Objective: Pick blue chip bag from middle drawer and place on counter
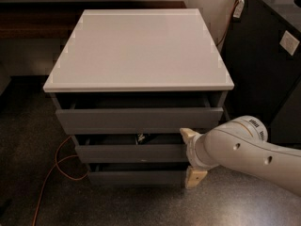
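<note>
Grey handleless middle drawer (129, 153) is sitting slightly open below the glossy pale counter (141, 51) front edge, with the crinkled navy blue chip bag (142, 137) peeking out inside. White arm's two-finger gripper (189, 156) is hovering beneath the front-right corner, beige fingers (188, 134) spread.

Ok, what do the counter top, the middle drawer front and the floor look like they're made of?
Counter: probably laminate or painted board, pale and glossy, with soft reflections. Middle drawer: matte grey panel, likely painted wood or laminate; no sheen. Floor: dark speckled stone or terrazzo, seemingly. The claw sits at that drawer's right end.
</note>
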Robot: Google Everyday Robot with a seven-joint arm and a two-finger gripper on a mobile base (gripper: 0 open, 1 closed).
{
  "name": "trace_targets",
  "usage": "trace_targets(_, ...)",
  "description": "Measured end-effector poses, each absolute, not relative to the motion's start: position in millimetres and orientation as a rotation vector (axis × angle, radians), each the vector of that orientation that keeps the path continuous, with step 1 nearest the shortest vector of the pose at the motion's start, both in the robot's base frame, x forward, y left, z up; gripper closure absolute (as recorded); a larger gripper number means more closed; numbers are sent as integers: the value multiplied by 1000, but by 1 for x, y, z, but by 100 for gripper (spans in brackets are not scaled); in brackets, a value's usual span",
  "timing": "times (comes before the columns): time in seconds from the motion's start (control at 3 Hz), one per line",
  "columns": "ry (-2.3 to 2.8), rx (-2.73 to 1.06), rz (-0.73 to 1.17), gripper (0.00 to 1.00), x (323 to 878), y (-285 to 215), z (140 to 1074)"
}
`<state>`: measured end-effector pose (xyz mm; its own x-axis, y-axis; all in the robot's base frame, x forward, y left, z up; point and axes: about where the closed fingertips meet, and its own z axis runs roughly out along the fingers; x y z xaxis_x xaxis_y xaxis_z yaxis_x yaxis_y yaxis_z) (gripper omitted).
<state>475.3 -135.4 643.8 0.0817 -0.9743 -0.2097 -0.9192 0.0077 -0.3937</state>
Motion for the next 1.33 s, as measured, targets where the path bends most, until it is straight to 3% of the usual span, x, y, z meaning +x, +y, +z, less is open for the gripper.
trace_targets(1.33,1796,-1867,60,0,536,-115,516)
